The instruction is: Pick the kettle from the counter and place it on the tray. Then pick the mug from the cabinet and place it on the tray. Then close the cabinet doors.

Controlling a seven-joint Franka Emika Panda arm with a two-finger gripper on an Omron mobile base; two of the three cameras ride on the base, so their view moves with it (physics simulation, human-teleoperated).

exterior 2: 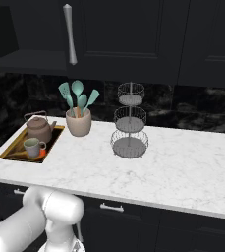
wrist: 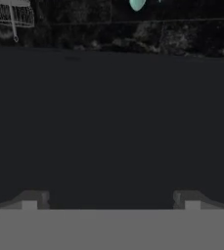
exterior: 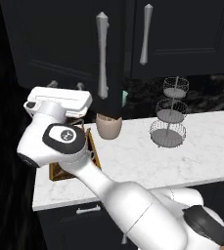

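The brown-grey kettle and the small mug both stand on the gold-rimmed tray at the counter's left end. In the left base view my arm covers most of the tray. The left cabinet door stands swung out, its silver handle at the free edge. The right door is shut. The cabinet shows its bare shelf. My gripper is open and holds nothing, up against the lower part of the swung-out door. A flat dark panel is close ahead between the fingertips.
A beige crock of teal utensils stands right of the tray. A three-tier wire basket stand sits mid-counter. Dark drawers with silver handles run below the counter. The marble to the right of the stand is bare.
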